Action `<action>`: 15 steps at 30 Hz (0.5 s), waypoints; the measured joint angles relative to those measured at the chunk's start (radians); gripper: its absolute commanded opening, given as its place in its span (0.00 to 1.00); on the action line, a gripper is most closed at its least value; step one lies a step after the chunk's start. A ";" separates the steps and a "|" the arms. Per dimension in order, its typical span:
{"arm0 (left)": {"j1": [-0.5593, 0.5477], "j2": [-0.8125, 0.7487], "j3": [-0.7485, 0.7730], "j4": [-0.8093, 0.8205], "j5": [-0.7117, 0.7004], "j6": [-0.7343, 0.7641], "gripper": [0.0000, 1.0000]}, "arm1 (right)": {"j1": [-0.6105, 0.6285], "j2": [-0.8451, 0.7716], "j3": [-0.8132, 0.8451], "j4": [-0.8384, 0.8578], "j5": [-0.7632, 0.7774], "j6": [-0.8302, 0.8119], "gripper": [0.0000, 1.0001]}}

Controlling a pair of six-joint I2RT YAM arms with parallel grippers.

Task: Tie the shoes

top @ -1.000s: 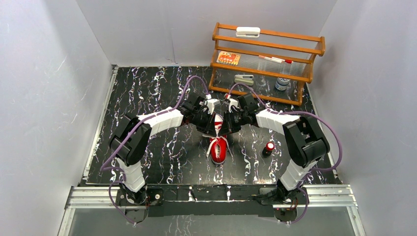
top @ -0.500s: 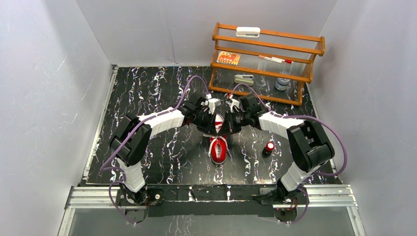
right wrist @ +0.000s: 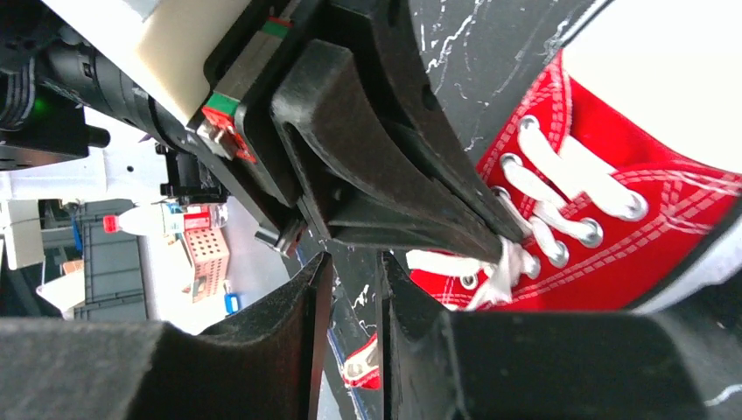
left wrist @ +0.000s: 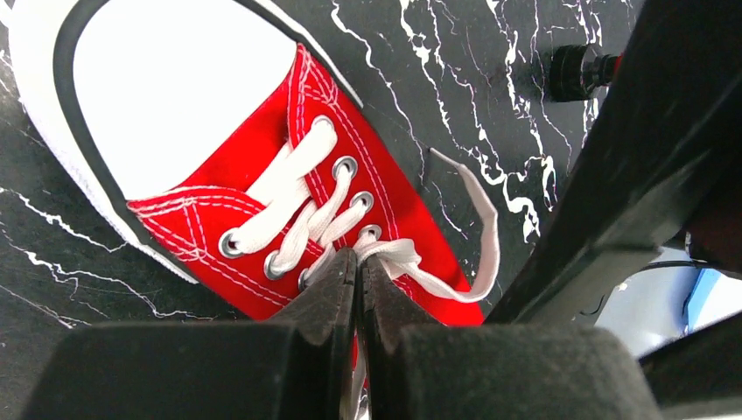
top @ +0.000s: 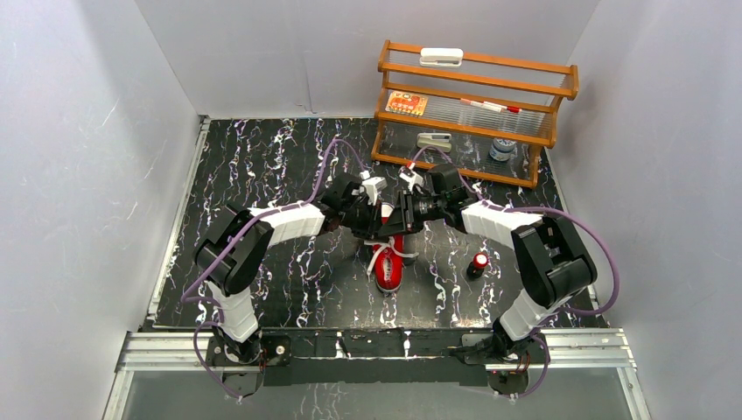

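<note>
- The right gripper [right wrist: 354, 262] is now swung nearer the left gripper [left wrist: 357, 262], its fingers slightly parted and empty.
- The lace [left wrist: 411, 255] of the sneaker [left wrist: 262, 166] is pinched between the pressed-together left fingertips [left wrist: 337, 280]; for the crossing step, a right-hand grasp is judged necessary.

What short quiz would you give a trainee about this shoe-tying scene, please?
1. True or false: the left gripper is shut on a white lace of the red sneaker.
2. Where does the red-and-black cylinder stand? A) on the wooden shelf B) on the table, right of the sneaker C) inside the sneaker
3. Fill in: the sneaker's toe cap is ____.
Key: 1 true; 2 B; 3 white.
</note>
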 measured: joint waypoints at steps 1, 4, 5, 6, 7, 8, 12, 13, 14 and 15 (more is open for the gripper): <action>0.002 -0.002 -0.025 0.032 0.003 -0.007 0.00 | -0.006 -0.003 0.000 -0.010 -0.004 0.000 0.35; 0.004 -0.005 -0.047 0.072 0.007 -0.018 0.00 | -0.053 -0.029 0.000 -0.074 0.012 -0.021 0.35; 0.004 -0.008 -0.051 0.079 0.007 -0.019 0.00 | -0.076 -0.044 0.001 -0.104 0.023 -0.040 0.33; 0.004 -0.011 -0.053 0.084 0.007 -0.019 0.00 | -0.096 -0.059 0.006 -0.142 0.040 -0.068 0.29; 0.004 -0.013 -0.054 0.087 0.006 -0.020 0.00 | -0.113 -0.066 0.014 -0.172 0.056 -0.094 0.27; 0.004 -0.015 -0.055 0.088 0.006 -0.019 0.00 | -0.126 -0.068 0.028 -0.207 0.071 -0.123 0.26; 0.004 -0.034 -0.065 0.091 -0.013 -0.014 0.00 | -0.121 -0.029 0.082 -0.288 0.111 -0.216 0.23; 0.004 -0.040 -0.069 0.090 -0.016 -0.012 0.00 | -0.116 -0.016 0.087 -0.292 0.119 -0.230 0.23; 0.004 -0.047 -0.071 0.090 -0.018 -0.010 0.00 | -0.110 -0.002 0.089 -0.296 0.126 -0.241 0.23; 0.004 -0.050 -0.072 0.090 -0.018 -0.006 0.00 | -0.103 0.012 0.090 -0.301 0.133 -0.250 0.23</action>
